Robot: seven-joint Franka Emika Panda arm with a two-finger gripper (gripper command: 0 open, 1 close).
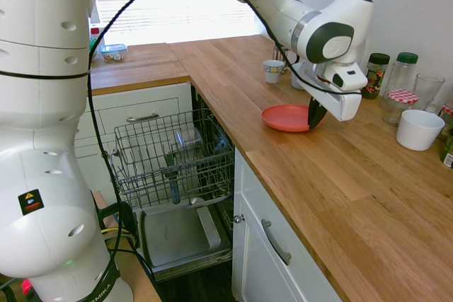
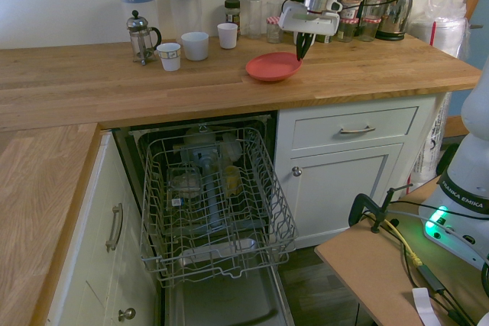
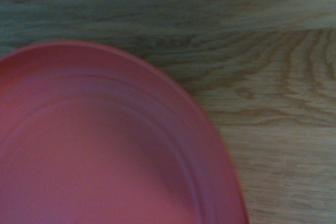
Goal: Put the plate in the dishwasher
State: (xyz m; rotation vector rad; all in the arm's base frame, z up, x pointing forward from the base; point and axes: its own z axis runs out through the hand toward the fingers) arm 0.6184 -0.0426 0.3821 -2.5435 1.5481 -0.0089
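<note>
Jaws [image 1: 314,119] closed on the plate [image 1: 284,117] rim, seemingly; dishwasher [image 2: 214,204] rack holds glassware.

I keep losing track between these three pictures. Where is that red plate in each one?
First exterior view: the plate lies on the wooden counter, right of centre, under the gripper.
Second exterior view: the plate lies near the counter's front edge, above where the dishwasher meets the white drawer.
Wrist view: the plate fills the lower left, blurred.
Shared landmark: the counter's wood grain; in both exterior views, also the dishwasher rack pulled out.
</note>
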